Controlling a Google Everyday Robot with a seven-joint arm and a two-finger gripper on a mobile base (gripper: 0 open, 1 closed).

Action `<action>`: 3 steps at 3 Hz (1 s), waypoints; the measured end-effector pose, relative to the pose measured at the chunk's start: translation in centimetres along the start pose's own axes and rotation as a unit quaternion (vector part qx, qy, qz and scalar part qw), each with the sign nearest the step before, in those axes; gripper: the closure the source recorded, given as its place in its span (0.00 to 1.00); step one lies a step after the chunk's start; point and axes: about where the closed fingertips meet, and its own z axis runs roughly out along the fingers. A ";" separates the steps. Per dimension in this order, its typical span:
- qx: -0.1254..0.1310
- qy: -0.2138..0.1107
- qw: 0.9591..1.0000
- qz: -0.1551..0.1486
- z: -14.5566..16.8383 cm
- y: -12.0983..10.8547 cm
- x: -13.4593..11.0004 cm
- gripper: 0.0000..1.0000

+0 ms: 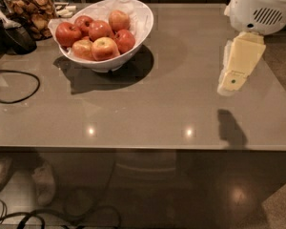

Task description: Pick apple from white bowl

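The white bowl (133,37) stands at the far left of the grey table (171,104), deep and glossy with a slanted rim and a white paper lining. It holds several red and yellow apples; the nearest apple (104,48) lies at the front. My gripper (231,82) hangs above the right side of the table, far to the right of the bowl, cream-coloured and pointing down. Its shadow falls on the table near the front edge.
A clear jar of brown snacks (33,11) stands at the back left, beside a dark object (14,35). A black cable (16,87) loops over the table's left part. The table's front edge runs across the lower middle; cables lie on the floor below.
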 end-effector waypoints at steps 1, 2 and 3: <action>0.000 0.000 1.000 0.000 0.0 0.0 0.0 0.00; -0.010 -0.025 1.000 0.006 0.0 -0.4 -1.0 0.00; -0.017 -0.044 0.999 -0.008 0.1 -1.5 -3.6 0.00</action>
